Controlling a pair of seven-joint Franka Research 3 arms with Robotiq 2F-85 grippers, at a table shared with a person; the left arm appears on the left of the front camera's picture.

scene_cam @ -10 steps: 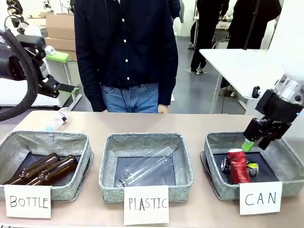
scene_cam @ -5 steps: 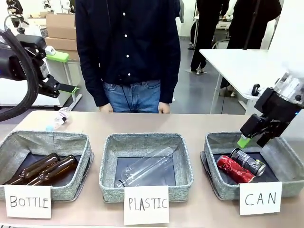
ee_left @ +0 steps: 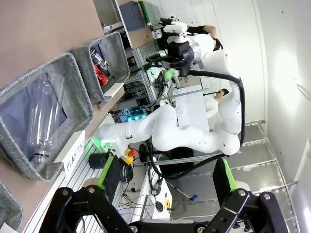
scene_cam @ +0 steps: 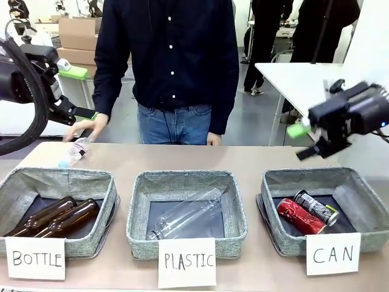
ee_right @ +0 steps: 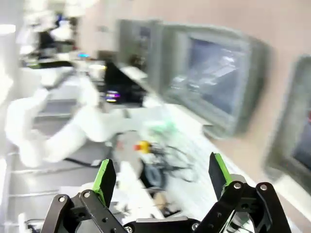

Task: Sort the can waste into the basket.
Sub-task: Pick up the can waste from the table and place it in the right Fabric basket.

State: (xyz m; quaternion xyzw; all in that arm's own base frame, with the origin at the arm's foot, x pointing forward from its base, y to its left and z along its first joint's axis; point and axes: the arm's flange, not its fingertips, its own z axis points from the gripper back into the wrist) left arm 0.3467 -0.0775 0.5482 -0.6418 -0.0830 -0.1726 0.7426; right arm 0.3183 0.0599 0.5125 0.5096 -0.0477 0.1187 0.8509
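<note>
The red can (scene_cam: 301, 216) and the black can (scene_cam: 317, 207) lie side by side on the dark bottom of the grey basket (scene_cam: 358, 198) signed "CAN" at the right. My right gripper (scene_cam: 299, 143) hangs open and empty above the basket's far left corner, turned sideways. Its fingers (ee_right: 105, 177) stand wide apart in the blurred right wrist view. My left gripper (scene_cam: 84, 92) is open and empty, held high at the far left. The left wrist view shows its fingers (ee_left: 223, 175) spread, and far off the red can (ee_left: 100, 75) in the can basket (ee_left: 118, 58).
The "PLASTIC" basket (scene_cam: 141, 213) in the middle holds a clear bottle (scene_cam: 187, 214). The "BOTTLE" basket (scene_cam: 15, 188) at the left holds brown glass bottles (scene_cam: 58, 217). A small clear plastic bottle (scene_cam: 74, 152) lies on the table's far left, with the person's hand (scene_cam: 85, 127) just above it.
The red can stood upright under the right gripper, then tipped over beside the black can. The right gripper rose and swung sideways. The person's hand came down toward the small bottle.
</note>
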